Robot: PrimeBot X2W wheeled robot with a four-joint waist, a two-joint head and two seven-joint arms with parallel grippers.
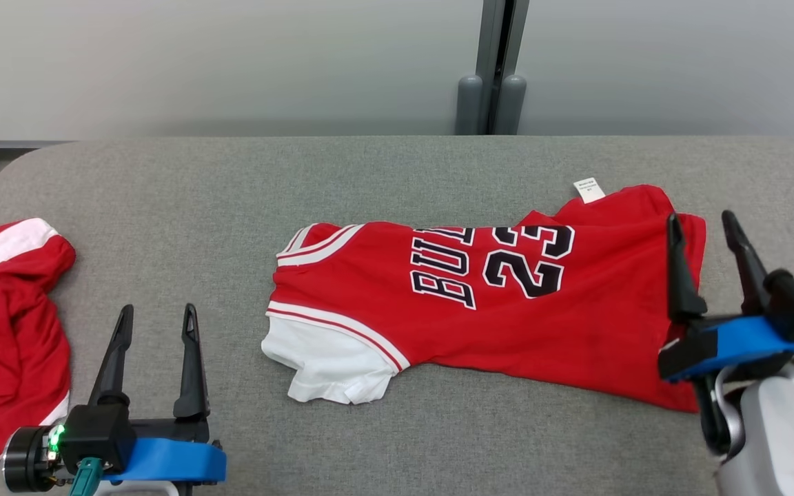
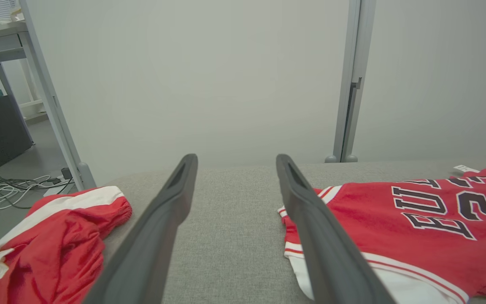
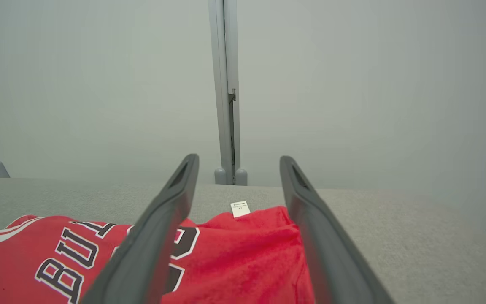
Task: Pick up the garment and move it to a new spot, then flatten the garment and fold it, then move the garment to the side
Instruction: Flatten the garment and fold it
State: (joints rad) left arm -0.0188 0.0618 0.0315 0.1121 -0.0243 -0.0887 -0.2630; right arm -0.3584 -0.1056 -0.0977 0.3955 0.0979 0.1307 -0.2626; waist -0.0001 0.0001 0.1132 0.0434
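The garment (image 1: 480,296) is a red jersey with white sleeves, dark lettering and the number 23. It lies spread sideways on the grey padded table (image 1: 383,172), collar to the left, and it also appears as the jersey (image 2: 416,219) and the jersey (image 3: 243,253) in the wrist views. My right gripper (image 1: 704,231) hovers open over the jersey's right hem, nothing between its fingers. Left of the jersey, near the table's front, my left gripper (image 1: 156,320) stands open and empty over bare padding.
A second red and white garment (image 1: 4,324) lies crumpled at the table's left edge, also seen as a red heap (image 2: 53,245). A white label (image 1: 588,190) sticks out at the jersey's far hem. A grey wall with a post (image 1: 493,69) stands behind.
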